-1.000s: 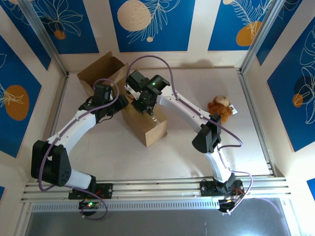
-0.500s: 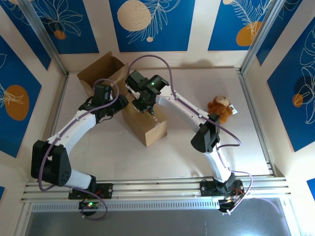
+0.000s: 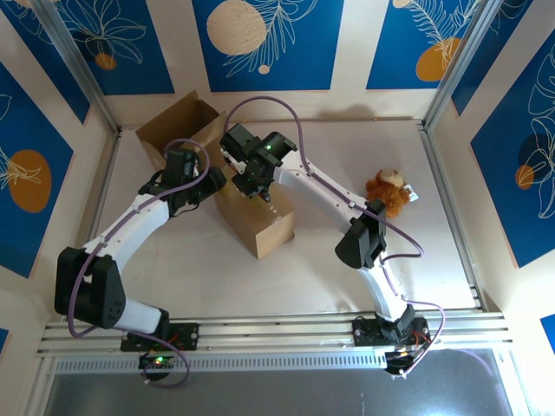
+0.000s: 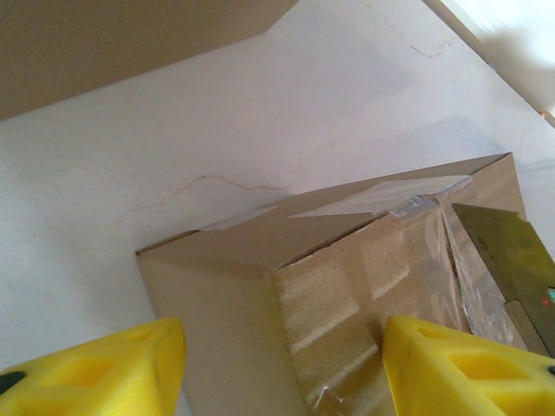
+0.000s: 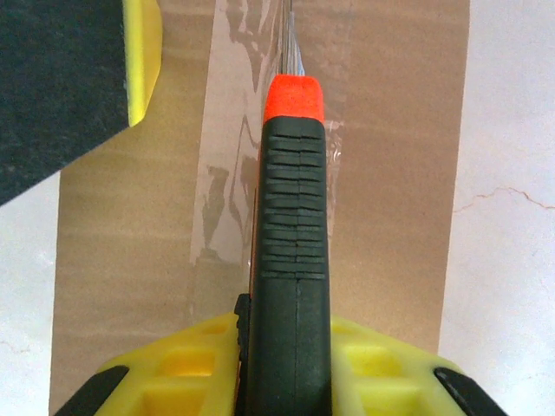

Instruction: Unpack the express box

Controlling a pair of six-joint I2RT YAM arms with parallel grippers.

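Two arms on one box. The express box sits sealed on the table, left of centre and just in front of an open carton at the back-left corner. A plush toy lies well apart on the right.

Right gripper is clamped on a utility knife, with the handle running straight out between the fingers. The tip is over the clear tape along the top seam. Can't tell whether the blade has bitten into it.

Left gripper has its jaws spread wide with nothing held. The near corner of the box shows between the yellow pads, and I can't tell if they touch it.

Handling, my read:
- Corrugated card is probably light, so it will likely skate on the smooth tabletop when the knife drags.
- It's stiff at edges and corners but soft mid-panel, so brace on the end wall near a corner, not on the flaps.
- The tape is glossy and slick – poor place for pads.
- Contents are unknown, so keep the cut shallow along the seam.
- Squeeze across the narrow width if clamping; too much force will buckle the walls.

Main risk – the box rotates under the blade if the left side isn't bracing it.
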